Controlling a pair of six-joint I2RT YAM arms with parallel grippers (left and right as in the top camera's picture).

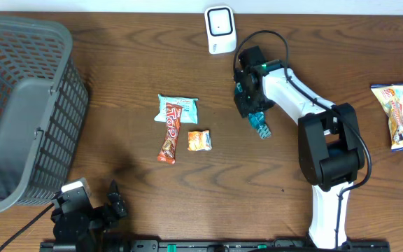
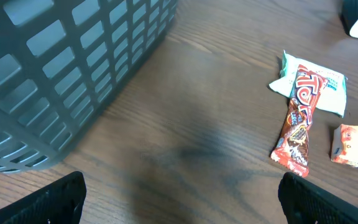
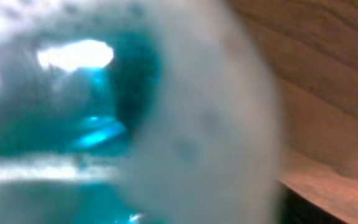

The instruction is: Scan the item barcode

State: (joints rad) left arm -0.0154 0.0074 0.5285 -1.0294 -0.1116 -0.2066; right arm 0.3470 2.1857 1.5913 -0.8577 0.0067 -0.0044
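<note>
A white barcode scanner [image 1: 219,29] stands at the table's far edge. Just below it, my right gripper [image 1: 250,105] points down at a teal packet [image 1: 260,125] that pokes out from under its fingers onto the table. In the right wrist view the teal packet [image 3: 73,124] fills the frame as a blur, so the jaws are hidden and a grip cannot be judged. My left gripper [image 2: 182,199] hangs well above the table at the near left [image 1: 115,199], fingers wide apart over bare wood, holding nothing.
A grey mesh basket [image 1: 19,105] fills the left side. A light blue packet [image 1: 178,108], a red candy bar [image 1: 168,140] and a small orange packet [image 1: 199,140] lie mid-table. A yellow snack bag [image 1: 401,115] lies at the far right.
</note>
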